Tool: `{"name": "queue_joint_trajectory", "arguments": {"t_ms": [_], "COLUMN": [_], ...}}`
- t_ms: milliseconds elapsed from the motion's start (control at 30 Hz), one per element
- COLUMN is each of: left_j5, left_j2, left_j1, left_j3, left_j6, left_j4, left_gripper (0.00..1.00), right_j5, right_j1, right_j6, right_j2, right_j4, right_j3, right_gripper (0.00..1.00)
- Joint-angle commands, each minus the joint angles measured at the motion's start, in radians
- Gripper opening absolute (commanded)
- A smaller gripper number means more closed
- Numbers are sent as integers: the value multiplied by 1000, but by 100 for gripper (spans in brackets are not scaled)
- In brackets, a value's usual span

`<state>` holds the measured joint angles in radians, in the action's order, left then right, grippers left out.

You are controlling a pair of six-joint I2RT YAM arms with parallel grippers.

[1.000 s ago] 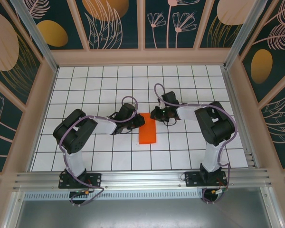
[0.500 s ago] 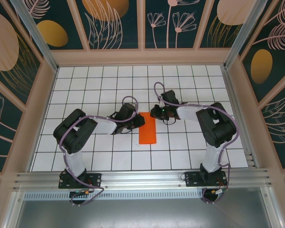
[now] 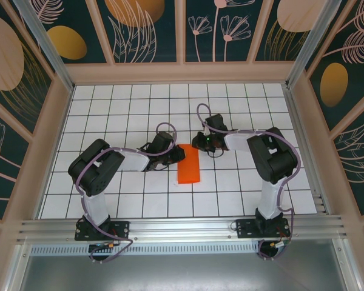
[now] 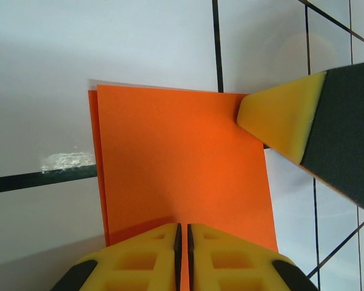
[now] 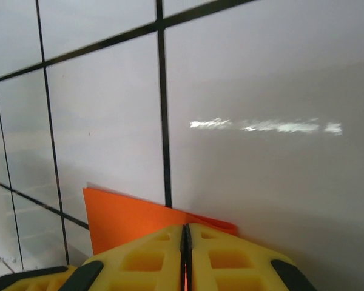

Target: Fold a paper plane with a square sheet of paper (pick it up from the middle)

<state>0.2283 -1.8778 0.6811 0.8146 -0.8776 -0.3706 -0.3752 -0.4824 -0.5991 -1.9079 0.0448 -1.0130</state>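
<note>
Near edge of sheet [image 4: 182, 163] hidden under left pincer [image 4: 182, 233], btm cropped.

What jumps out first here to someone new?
The bright orange paper, folded to a narrow rectangle, lies flat in the middle of the white grid table. Both arms meet at its far end with yellow fingers shut: the left fingers on its edge, the right fingers on a corner.

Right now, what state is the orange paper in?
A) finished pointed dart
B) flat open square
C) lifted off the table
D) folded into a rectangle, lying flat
D: the orange paper is a narrow rectangle lying flat, and the left wrist view shows a second layer offset along its left edge.
</note>
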Motion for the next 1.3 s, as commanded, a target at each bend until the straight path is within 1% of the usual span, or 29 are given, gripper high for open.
{"name": "queue_joint_trajectory", "arguments": {"t_ms": [0,100,133,233,400,567,733,833,1067,1267], "left_j5": [-81,-81,-81,-81,-80,-79,-80,-81,-83,-86], "left_j2": [-119,-118,-118,-113,-115,-115,-114,-114,-113,-108], "left_j1": [-1,0,0,-1,-1,-1,-1,-1,-1,0], "left_j3": [-45,-44,-43,-45,-41,-40,-42,-45,-54,-61], "left_j6": [37,38,38,38,38,37,36,36,39,41], "left_j4": [186,185,185,185,184,184,183,185,187,186], "left_gripper": [14,14,14,14,14,14,14,14,14,14], "right_j5": [120,176,174,124,108,24,-15,-1,102,102], "right_j1": [30,32,31,19,-26,-33,-35,-31,4,54], "right_j6": [-52,-66,-66,-50,5,-1,10,12,-31,-123], "right_j2": [63,62,58,70,116,81,23,2,-25,6], "right_j4": [-26,-38,-39,-17,-15,-8,-20,-24,-24,90], "right_j3": [-16,-27,-31,-26,-4,21,-1,-15,-4,55], "right_gripper": [13,13,13,13,13,13,13,13,12,13]}}
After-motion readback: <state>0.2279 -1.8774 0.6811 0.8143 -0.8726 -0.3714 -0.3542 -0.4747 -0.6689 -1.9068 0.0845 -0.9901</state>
